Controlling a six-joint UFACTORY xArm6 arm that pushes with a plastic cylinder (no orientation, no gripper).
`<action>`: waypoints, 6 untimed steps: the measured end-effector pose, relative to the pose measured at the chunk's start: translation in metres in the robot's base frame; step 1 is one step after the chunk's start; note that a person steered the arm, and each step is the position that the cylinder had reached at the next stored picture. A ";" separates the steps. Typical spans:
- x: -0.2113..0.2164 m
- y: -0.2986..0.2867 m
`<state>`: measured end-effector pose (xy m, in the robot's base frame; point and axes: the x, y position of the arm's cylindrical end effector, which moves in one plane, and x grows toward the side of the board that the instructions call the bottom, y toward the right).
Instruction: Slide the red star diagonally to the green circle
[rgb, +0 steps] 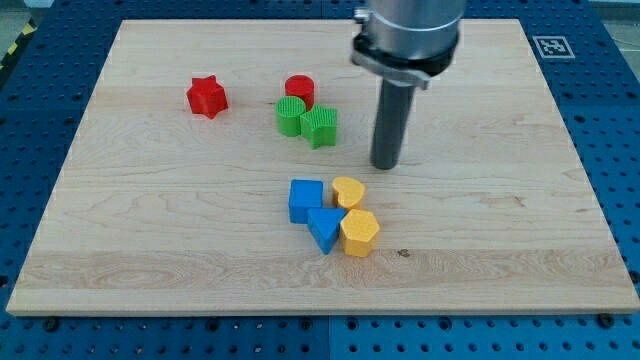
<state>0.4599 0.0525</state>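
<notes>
The red star (207, 97) lies on the wooden board at the view's upper left. The green circle (290, 116) sits to its right, touching a red cylinder (300, 90) above it and a green star (320, 127) on its right. My tip (386, 165) rests on the board to the right of this cluster, apart from every block and far from the red star.
A cluster lies below my tip toward the view's bottom: a blue cube (305, 200), a blue triangle (324, 230), a yellow heart (349, 192) and a yellow hexagon (360, 233). The wooden board (130, 240) lies on a blue perforated table.
</notes>
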 end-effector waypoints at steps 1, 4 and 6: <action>-0.006 -0.048; -0.044 -0.094; -0.026 -0.165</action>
